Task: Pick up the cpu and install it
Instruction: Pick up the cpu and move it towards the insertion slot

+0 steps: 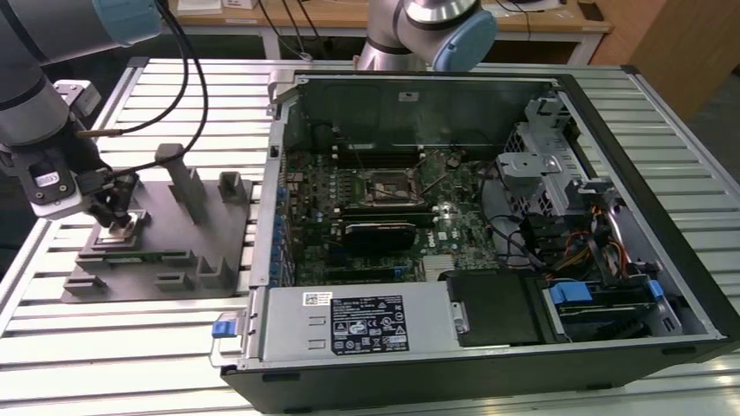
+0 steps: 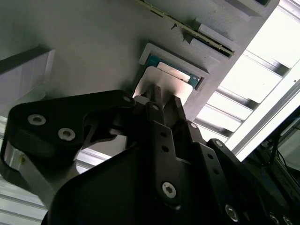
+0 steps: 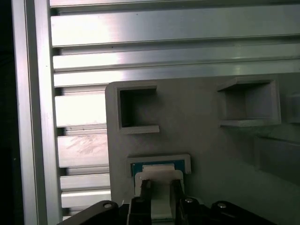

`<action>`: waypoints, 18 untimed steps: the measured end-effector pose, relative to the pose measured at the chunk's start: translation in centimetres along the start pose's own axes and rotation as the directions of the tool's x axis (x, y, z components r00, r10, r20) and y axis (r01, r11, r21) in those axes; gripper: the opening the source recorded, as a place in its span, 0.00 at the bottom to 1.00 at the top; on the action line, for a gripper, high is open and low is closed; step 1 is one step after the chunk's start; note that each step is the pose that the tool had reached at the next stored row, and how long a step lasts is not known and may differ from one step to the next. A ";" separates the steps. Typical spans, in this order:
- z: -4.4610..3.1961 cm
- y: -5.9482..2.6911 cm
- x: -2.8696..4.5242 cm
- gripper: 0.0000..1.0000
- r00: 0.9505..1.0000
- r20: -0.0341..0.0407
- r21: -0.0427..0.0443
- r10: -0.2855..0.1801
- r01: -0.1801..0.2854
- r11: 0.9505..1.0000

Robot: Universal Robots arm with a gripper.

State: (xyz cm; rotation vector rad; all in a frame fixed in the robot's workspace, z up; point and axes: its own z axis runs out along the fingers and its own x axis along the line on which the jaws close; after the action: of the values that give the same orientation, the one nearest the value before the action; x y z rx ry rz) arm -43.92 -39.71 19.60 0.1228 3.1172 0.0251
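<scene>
Exterior view first: the gripper [image 1: 113, 217] is down on the grey fixture plate [image 1: 162, 269] at the exterior view's left, and the cpu [image 1: 120, 229] is right beneath it, a pale speck on the plate's left part. Upright posts [image 1: 185, 186] stand just to its right, close to the arm [image 1: 35, 95], and a black cable [image 1: 191, 104] loops above them. Further right on the slatted table [image 1: 116, 347] lies the open computer case [image 1: 428, 95], its dark socket [image 1: 387, 184] well apart from the chip.

Now the second wrist view: the gripper [image 2: 161, 98] looms dark and large, covering the near part of the cpu [image 2: 176, 72]. The chip sits in a raised frame on the fixture plate [image 2: 84, 47], with bright table slats [image 2: 253, 75] beyond.

And the first wrist view: the cpu [image 3: 157, 174] shows a green far edge and a pale top, directly at the gripper [image 3: 161, 187]. Two square pockets [image 3: 138, 108] (both hollow) sit farther along the fixture plate [image 3: 206, 140], beside the slats [image 3: 164, 28].

Whether the claw has clamped the chip or merely straddles it cannot be told; the contact is hidden.
</scene>
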 end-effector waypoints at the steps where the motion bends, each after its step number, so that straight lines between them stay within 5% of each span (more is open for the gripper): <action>1: 0.00 0.00 0.00 0.29 1.000 0.000 0.000 0.000 0.000 1.000; 9: 0.00 0.00 0.00 0.59 1.000 0.000 0.000 0.000 0.000 1.000; 18: 0.21 -0.05 0.00 0.59 0.999 -0.001 0.000 -0.049 0.049 0.999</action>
State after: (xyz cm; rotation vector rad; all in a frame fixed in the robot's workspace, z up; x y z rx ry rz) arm -43.92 -39.75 19.39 0.0470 3.1198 0.0245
